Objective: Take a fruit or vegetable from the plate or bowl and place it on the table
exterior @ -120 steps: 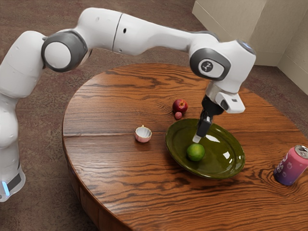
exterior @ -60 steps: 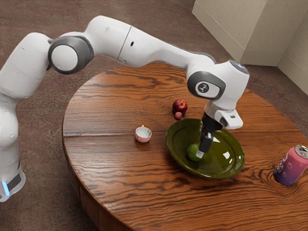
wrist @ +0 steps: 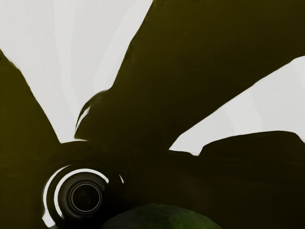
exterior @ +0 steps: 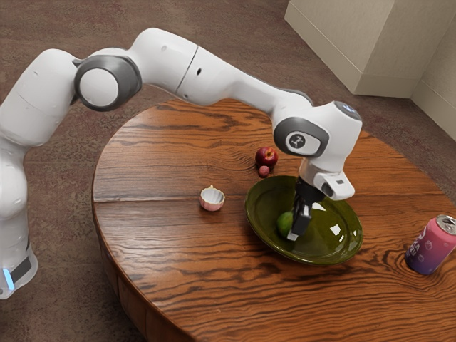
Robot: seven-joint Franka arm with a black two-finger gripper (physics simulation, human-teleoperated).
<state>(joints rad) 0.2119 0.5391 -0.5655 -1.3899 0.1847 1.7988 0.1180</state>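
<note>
My gripper (exterior: 293,232) is down inside the green bowl (exterior: 265,203), right at the lime (exterior: 283,224). It covers the lime's side toward the exterior view's right, and whether it is open or shut is hidden. The lime rests in the bowl. In the wrist view the lime (wrist: 162,219) is a dark green curve at the lower edge, against the glossy bowl surface (wrist: 190,71) with its bright reflections.
Behind the bowl, a red apple (exterior: 266,157) and a small reddish fruit (exterior: 263,172) lie on the round wooden table (exterior: 157,164). A small pink-and-white cup (exterior: 211,199) stands toward the exterior view's left, a soda can (exterior: 431,246) toward its right.
My hand has come down into the bowl from above the lime, shifting slightly toward the exterior view's left and covering part of the lime.
</note>
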